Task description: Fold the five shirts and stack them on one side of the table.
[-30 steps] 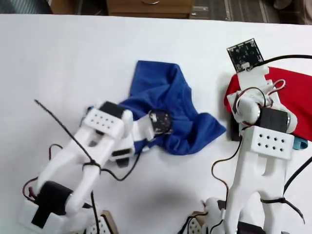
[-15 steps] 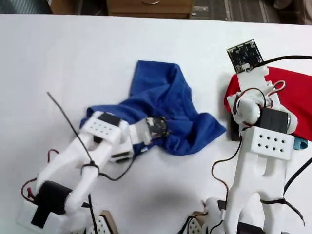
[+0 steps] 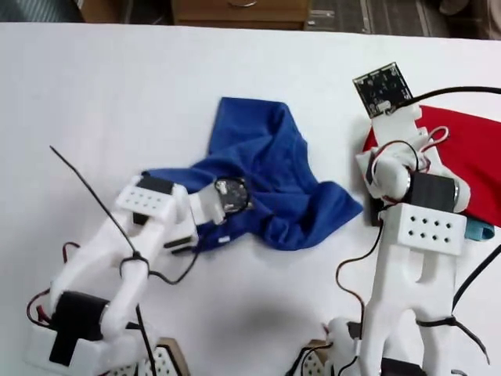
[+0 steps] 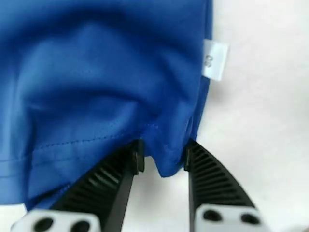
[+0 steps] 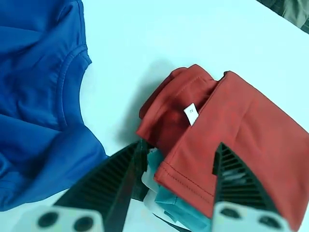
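Note:
A crumpled blue shirt [image 3: 270,168] lies at mid-table. My left gripper [image 3: 233,197] sits at its near-left edge. In the left wrist view that gripper [image 4: 162,157] is shut on a bunched hem corner of the blue shirt [image 4: 96,72], near a white tag [image 4: 215,60]. A folded red shirt [image 3: 473,153] lies on the right side on top of a teal garment [image 3: 479,230]. My right gripper [image 5: 178,154] is open, its fingers straddling the corner of the red shirt [image 5: 231,125] and the teal layer [image 5: 169,205]. The blue shirt's collar [image 5: 72,72] lies beside it.
The white table [image 3: 117,94] has bare room at the left and the back. A wooden cabinet [image 3: 239,9] stands beyond the far edge. A black cable [image 3: 86,188] sticks out from the left arm, and another [image 3: 462,92] runs across the red shirt.
My left arm has shifted slightly to the left; the blue shirt lies much as before. The right arm shifted slightly left and away.

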